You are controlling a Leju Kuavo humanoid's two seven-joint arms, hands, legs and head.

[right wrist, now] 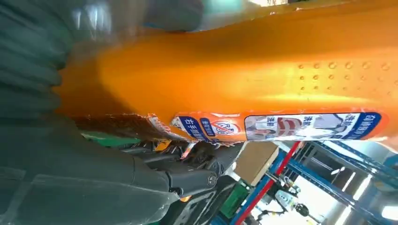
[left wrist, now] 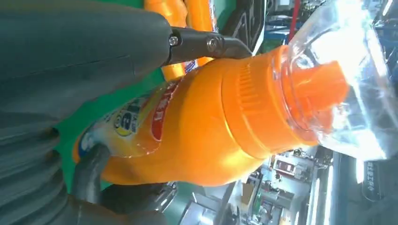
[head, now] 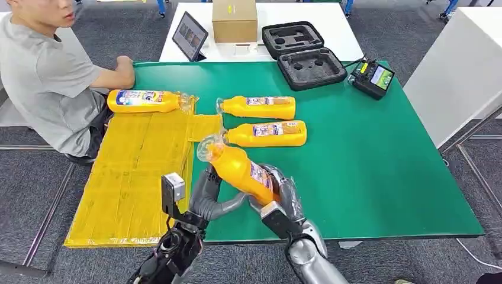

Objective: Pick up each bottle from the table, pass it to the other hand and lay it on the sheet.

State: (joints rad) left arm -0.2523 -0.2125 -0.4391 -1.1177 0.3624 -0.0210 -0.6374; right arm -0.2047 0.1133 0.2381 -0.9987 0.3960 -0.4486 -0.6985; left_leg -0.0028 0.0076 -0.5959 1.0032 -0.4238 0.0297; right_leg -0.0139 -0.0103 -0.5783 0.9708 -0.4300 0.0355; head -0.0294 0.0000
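Orange bottle (head: 240, 170) lay gripped in both my hands, right (head: 283, 195) and left (head: 207, 192), cap pointing far-left toward the sheet (head: 127, 177).

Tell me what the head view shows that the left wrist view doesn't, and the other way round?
Head view alone: the whole green table, the yellow sheet with one orange bottle across its far end, a seated person, a tablet, a cardboard box, an open foam-lined case and a handheld controller.

Left wrist view alone: a close look at the held bottle's ribbed orange cap under its clear cover.

Both: the left hand on the held bottle, with two more bottles lying on the table beyond.
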